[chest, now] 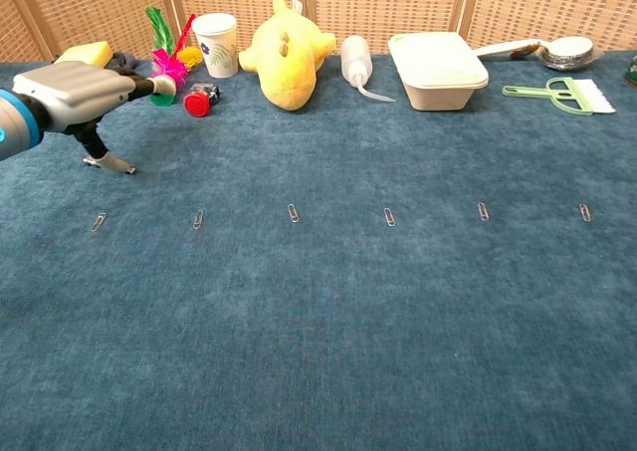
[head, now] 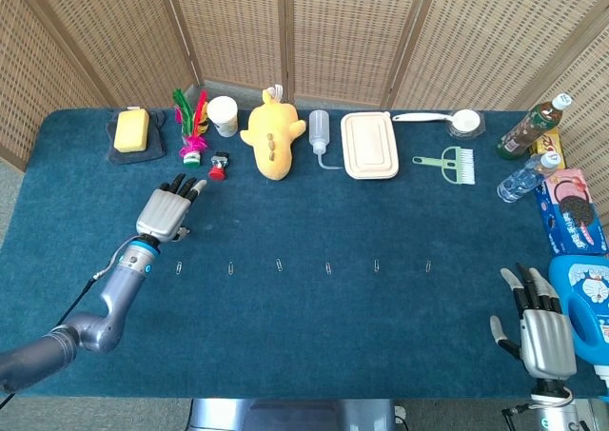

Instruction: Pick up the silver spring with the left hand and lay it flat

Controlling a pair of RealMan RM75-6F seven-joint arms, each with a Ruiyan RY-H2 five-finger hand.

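My left robot hand hangs low over the blue surface so the silver spring, down by my thumb, can lie flat. I cannot tell if I grip it.

Along the top of the frame sit a yellow sponge, paper cup, yellow plush toy, squeeze bottle and lidded container. Paper clips line the blue surface mid-frame.
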